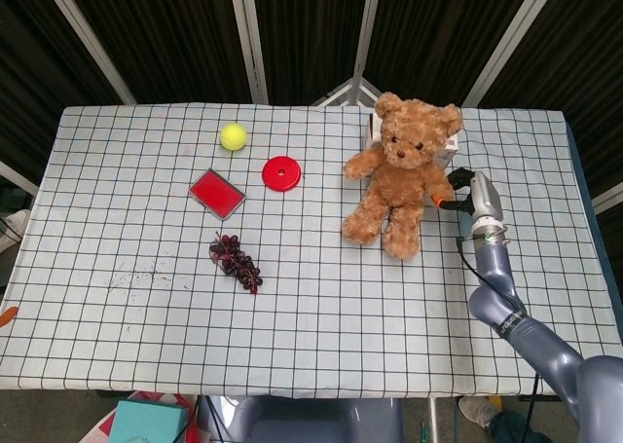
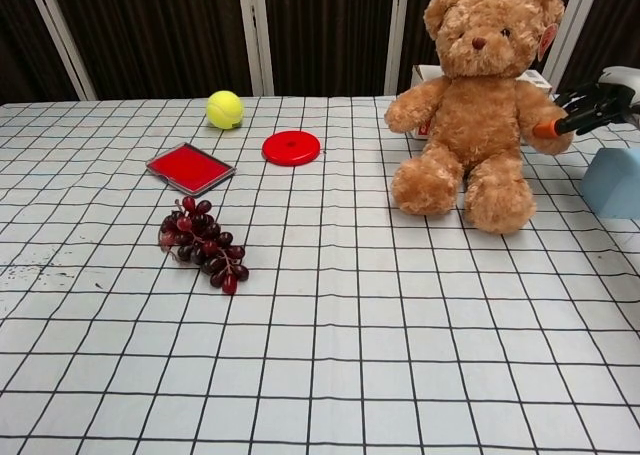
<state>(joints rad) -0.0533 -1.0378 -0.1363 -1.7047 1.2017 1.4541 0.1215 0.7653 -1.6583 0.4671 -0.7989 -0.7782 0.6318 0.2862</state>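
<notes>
A brown teddy bear [image 1: 399, 176] [image 2: 482, 105] sits on the checked tablecloth [image 1: 321, 307] at the back right, leaning a little to one side. My right hand [image 1: 468, 192] [image 2: 590, 106] is at the bear's outstretched paw on its right side. The dark fingers, one of them orange-tipped, close on that paw. Only the tip of the left hand shows, at the left edge of the head view.
A yellow ball [image 1: 233, 136] [image 2: 225, 109], a red disc [image 1: 281, 173] [image 2: 291, 148], a flat red tin [image 1: 217, 192] [image 2: 190, 168] and a bunch of dark grapes [image 1: 237, 262] [image 2: 203, 245] lie left of the bear. A white box [image 1: 449, 144] stands behind it.
</notes>
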